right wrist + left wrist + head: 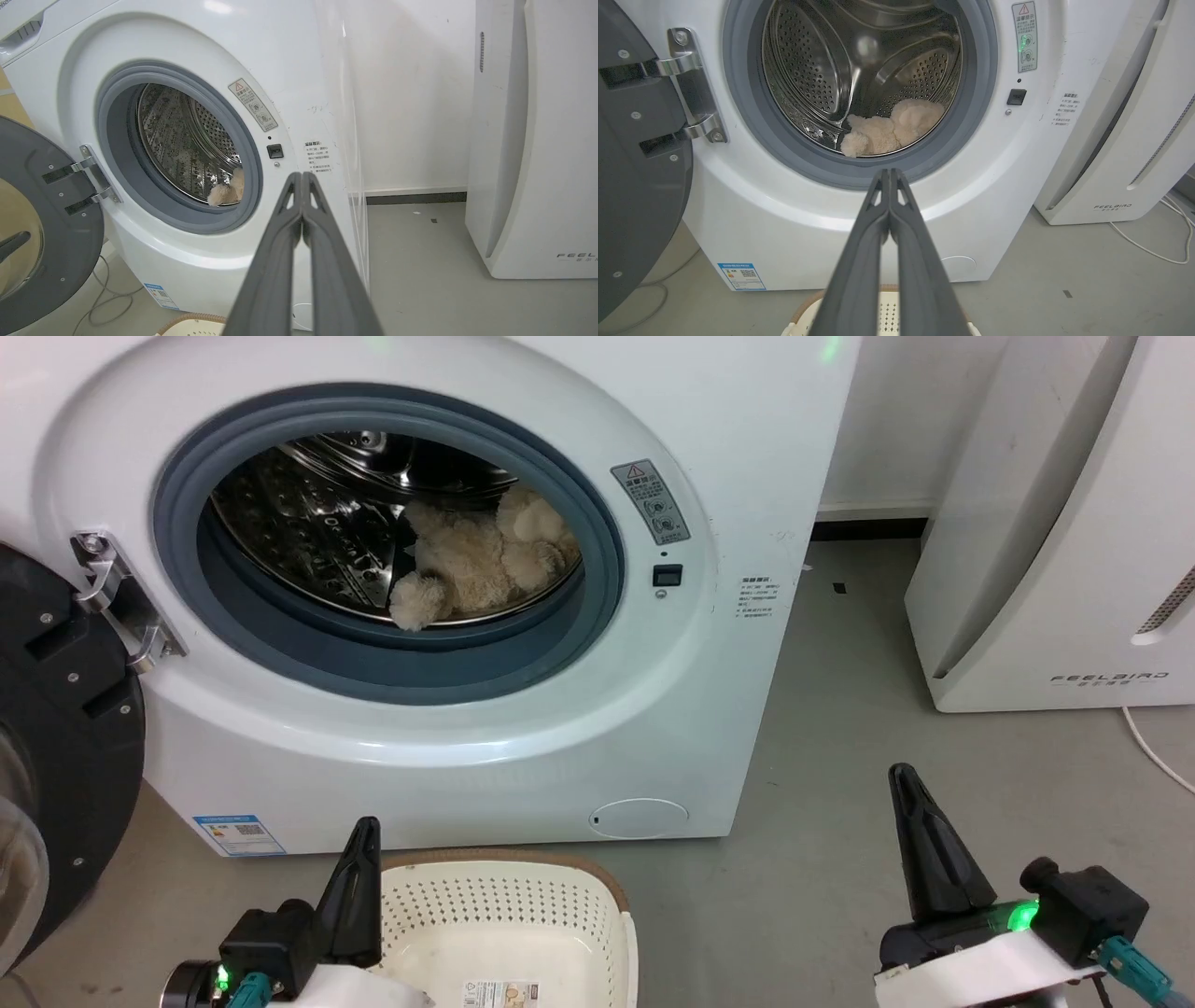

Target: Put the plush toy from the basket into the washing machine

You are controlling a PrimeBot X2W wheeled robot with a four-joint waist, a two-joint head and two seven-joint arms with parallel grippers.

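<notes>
Two dark wedges are rising from the bottom of the head view. They are the left jaws, whose fingers point(353, 894) are overlapping the left rim of the basket point(504, 896), and the right jaws, whose fingers point(934, 849) are hanging over the floor point(822, 784). Both pairs are looking clenched. The basket is sitting on the floor just before the washer point(448, 756), showing a label point(504, 994) on its bottom. The toy point(481, 565) is lying inside the drum point(299, 513), at its front lower right, against the grey seal. The door point(65, 737) is hanging wide open at the washer's left. A white FEELBIRD unit point(1046, 569) is standing on the floor to the right.

In the left wrist view, the left fingers point(859, 261) are meeting tip against tip, clenched, and pointing at the seal's lower edge. The toy point(892, 128) is resting low in the drum point(808, 70), toward the right, just behind the seal. A strip of the basket point(888, 317) is peeking out at the bottom edge. The door point(635, 186) is standing open on the left. Beside the unit point(1134, 140), a cable point(1157, 247) is trailing over the floor.

In the right wrist view, the right fingers point(275, 270) are likewise pressing together at the tips. A tuft of the toy point(226, 191) is showing at the drum's lower right, past the seal of the washer point(210, 70). The door point(42, 233) is swinging out at the lower left. The basket's rim point(196, 324) is touching the bottom edge, and the unit point(537, 140) is standing at the right.
</notes>
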